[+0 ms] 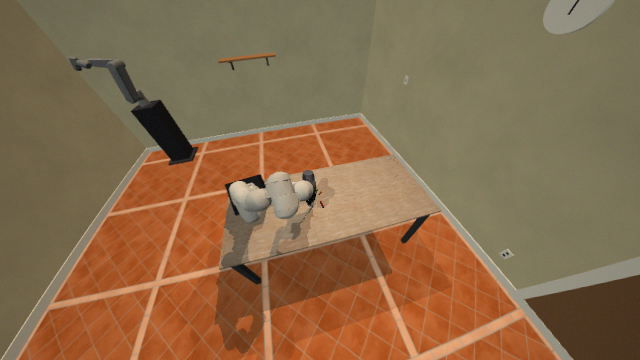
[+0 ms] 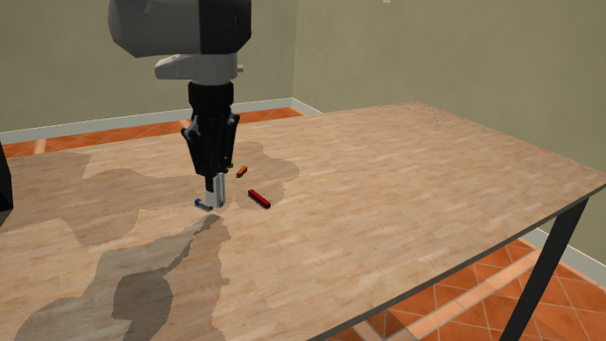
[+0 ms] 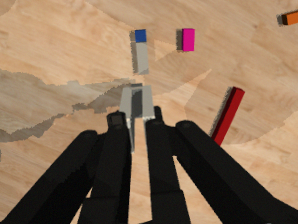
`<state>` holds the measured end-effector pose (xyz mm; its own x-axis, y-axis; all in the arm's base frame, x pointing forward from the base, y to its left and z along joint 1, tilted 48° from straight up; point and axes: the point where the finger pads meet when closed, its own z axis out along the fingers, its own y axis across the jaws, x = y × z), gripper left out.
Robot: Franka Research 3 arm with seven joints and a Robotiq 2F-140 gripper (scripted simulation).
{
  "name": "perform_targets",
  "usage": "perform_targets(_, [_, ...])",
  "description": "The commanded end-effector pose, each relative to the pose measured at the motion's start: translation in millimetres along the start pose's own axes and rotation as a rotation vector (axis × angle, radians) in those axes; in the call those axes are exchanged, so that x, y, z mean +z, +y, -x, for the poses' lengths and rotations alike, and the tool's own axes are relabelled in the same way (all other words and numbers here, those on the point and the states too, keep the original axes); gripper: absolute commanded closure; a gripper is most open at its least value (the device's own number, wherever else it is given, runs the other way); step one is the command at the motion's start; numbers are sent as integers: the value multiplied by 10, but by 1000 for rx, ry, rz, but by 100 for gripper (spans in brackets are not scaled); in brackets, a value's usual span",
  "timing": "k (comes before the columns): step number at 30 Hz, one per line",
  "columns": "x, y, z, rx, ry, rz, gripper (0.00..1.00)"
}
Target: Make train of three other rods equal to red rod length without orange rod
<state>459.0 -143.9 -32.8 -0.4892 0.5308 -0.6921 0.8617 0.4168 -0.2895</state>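
Observation:
The red rod (image 2: 258, 198) (image 3: 228, 116) (image 1: 322, 204) lies flat on the wooden table (image 2: 379, 180). A grey rod (image 3: 141, 56) (image 2: 204, 206) lies flat with a blue rod (image 3: 140, 35) (image 2: 197, 202) touching its far end, in one line. A magenta rod (image 3: 188, 39) lies apart to their right; the gripper hides it in the exterior view. My gripper (image 3: 138, 100) (image 2: 215, 201) (image 1: 312, 201) is shut on a second grey rod (image 3: 136, 99), low over the table. That rod sits just short of the lying grey rod's near end, roughly in line with it.
An orange rod (image 2: 241, 170) (image 3: 290, 19) and a lime rod (image 2: 229, 166) lie behind the gripper, away from the line. The arm's base (image 1: 250, 197) stands at the table's left end. The table's front edge (image 2: 426, 279) is far off.

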Motion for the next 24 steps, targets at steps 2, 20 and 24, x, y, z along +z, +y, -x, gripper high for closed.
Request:
perform_targets(2, [74, 57, -12, 23, 4, 17, 97])
perform_targets(20, [118, 58, -12, 23, 4, 17, 97])
perform_targets(24, [118, 58, -12, 23, 4, 17, 97])
